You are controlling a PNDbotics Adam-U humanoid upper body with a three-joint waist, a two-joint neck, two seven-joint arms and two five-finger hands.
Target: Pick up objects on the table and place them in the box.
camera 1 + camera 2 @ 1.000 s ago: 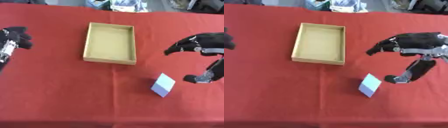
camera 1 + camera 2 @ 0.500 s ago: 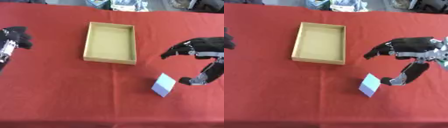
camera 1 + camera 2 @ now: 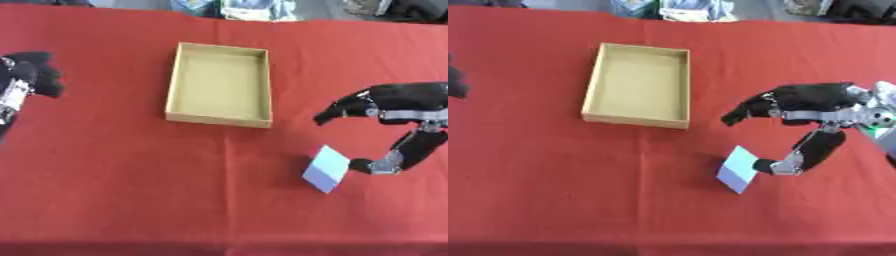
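- Bench (image 3: 105, 190): covered in red cloth, it fills nearly the whole view. Wide bare stretches lie in front, at the left, and between the box and the right robot hand. The far edge runs along the top, with some clutter beyond it that I cannot make out.
- Box (image 3: 219, 84): shallow tan cardboard tray, open top, standing lengthwise away from the robot, left of centre. Its floor shows nothing inside, so by my judgement no placing is done yet. Low walls; the near wall faces the cube across open cloth.
- Right robot hand (image 3: 802, 102): comes in from the right edge, fingers spread and arched forward, thumb (image 3: 785, 165) hanging low with its tip touching or just beside the cube's right edge. Nothing is pinched yet; the grasp seems in preparation.
- Left robot hand (image 3: 31, 80): at the left edge, well apart from the box; only partly seen, and I cannot tell whether its fingers are curled or straight.
- Cube (image 3: 326, 168): small pale blue-white block, on the cloth near the box's front right corner, one corner pointing toward the robot. It is the only loose object seen; pick, carry and release all remain. The route to the box looks unobstructed.
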